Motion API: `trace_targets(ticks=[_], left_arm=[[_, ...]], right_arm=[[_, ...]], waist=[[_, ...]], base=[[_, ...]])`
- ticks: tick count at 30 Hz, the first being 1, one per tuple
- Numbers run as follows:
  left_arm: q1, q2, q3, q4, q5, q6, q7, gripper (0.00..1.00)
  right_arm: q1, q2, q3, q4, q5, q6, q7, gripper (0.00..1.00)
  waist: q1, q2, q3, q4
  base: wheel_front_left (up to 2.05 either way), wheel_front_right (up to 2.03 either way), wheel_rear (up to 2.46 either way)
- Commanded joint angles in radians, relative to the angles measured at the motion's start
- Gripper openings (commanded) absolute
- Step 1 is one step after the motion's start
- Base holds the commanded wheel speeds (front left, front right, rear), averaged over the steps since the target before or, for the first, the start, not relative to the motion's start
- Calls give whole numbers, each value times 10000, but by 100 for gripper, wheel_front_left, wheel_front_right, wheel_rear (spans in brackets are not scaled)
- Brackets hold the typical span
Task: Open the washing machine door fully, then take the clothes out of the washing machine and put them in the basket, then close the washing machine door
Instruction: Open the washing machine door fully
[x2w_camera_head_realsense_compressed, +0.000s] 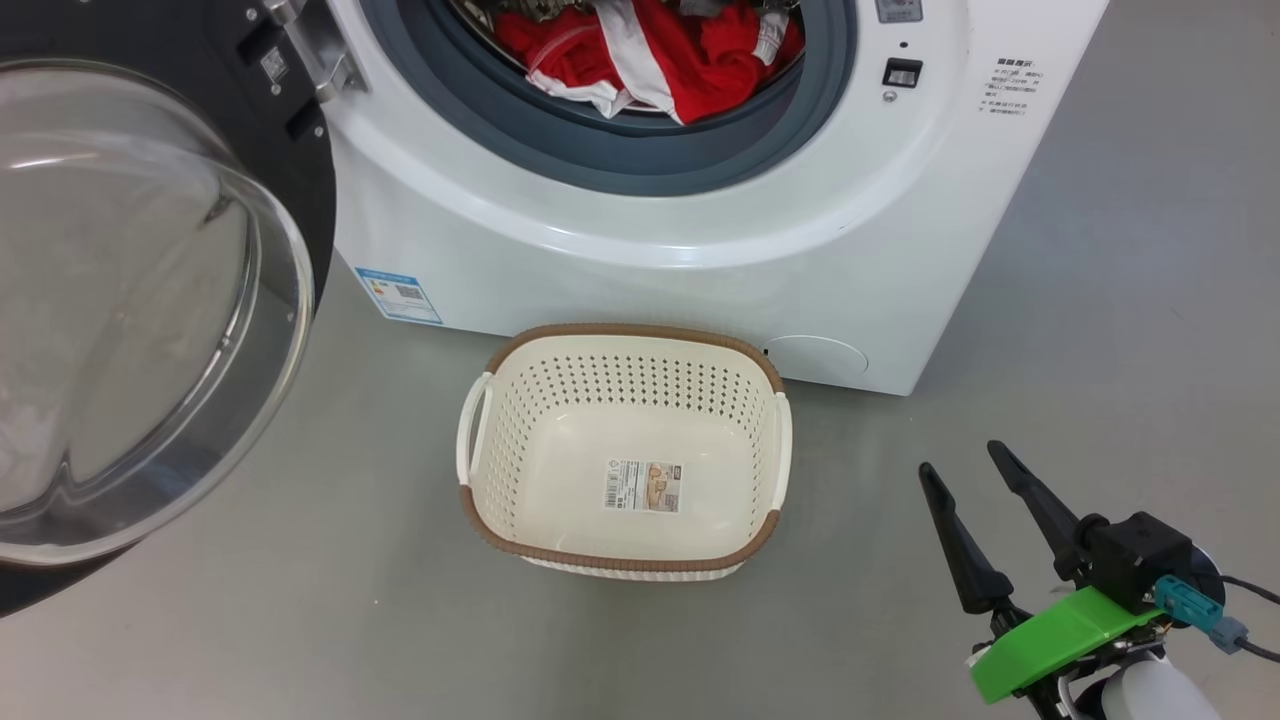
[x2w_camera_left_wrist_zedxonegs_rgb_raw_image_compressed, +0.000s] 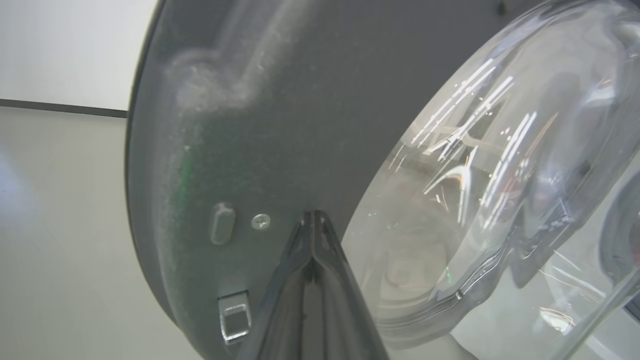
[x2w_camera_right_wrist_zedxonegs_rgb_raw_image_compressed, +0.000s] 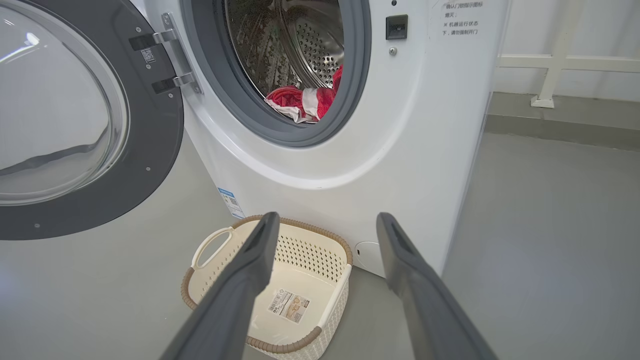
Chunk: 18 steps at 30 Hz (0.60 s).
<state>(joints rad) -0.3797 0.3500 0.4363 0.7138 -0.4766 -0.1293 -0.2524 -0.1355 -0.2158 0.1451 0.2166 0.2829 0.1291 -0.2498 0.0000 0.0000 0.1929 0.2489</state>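
The washing machine (x2w_camera_head_realsense_compressed: 700, 230) stands with its door (x2w_camera_head_realsense_compressed: 150, 300) swung wide to the left, glass bowl facing out. Red and white clothes (x2w_camera_head_realsense_compressed: 650, 50) lie at the front of the steel drum, also seen as clothes (x2w_camera_right_wrist_zedxonegs_rgb_raw_image_compressed: 300, 97) in the right wrist view. On the floor in front stands the cream basket (x2w_camera_head_realsense_compressed: 625, 332), with just a paper label on its bottom. My right gripper (x2w_camera_head_realsense_compressed: 960, 460) is open at the lower right, to the right of the basket, holding nothing. My left gripper (x2w_camera_left_wrist_zedxonegs_rgb_raw_image_compressed: 314, 217) is shut, its tips at the door's dark inner rim (x2w_camera_left_wrist_zedxonegs_rgb_raw_image_compressed: 225, 125) beside the glass bowl (x2w_camera_left_wrist_zedxonegs_rgb_raw_image_compressed: 475, 200).
Grey floor stretches around the machine, with free room to the right of the basket. A raised ledge (x2w_camera_right_wrist_zedxonegs_rgb_raw_image_compressed: 565, 120) and a white frame (x2w_camera_right_wrist_zedxonegs_rgb_raw_image_compressed: 550, 65) stand beyond the machine's right side. The open door (x2w_camera_right_wrist_zedxonegs_rgb_raw_image_compressed: 150, 150) takes up the space left of the basket (x2w_camera_right_wrist_zedxonegs_rgb_raw_image_compressed: 300, 226).
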Motion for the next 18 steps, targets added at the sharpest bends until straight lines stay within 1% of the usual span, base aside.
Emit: trace_targets(ticks=[1, 7, 12, 18], left_arm=[[-310, 747, 353, -169, 127, -13, -93, 0], [-140, 499, 221, -313, 190, -13, -93, 0], [189, 383, -314, -556, 75, -13, -93, 0], [975, -37, -644, -1304, -5, -13, -93, 0]], right_arm=[[-268, -6, 148, -244, -140, 16, -120, 100], [-231, 42, 125, -195, -120, 16, -120, 100], [-179, 66, 158, -150, -57, 16, -120, 100], [-34, 61, 176, -103, 54, 16, -120, 100]], waist=[[0, 0, -11, 14], [0, 0, -132, 89], [0, 0, -339, 139], [0, 0, -693, 184]], base=[[0, 0, 0], [0, 0, 0], [0, 0, 0], [0, 0, 0]])
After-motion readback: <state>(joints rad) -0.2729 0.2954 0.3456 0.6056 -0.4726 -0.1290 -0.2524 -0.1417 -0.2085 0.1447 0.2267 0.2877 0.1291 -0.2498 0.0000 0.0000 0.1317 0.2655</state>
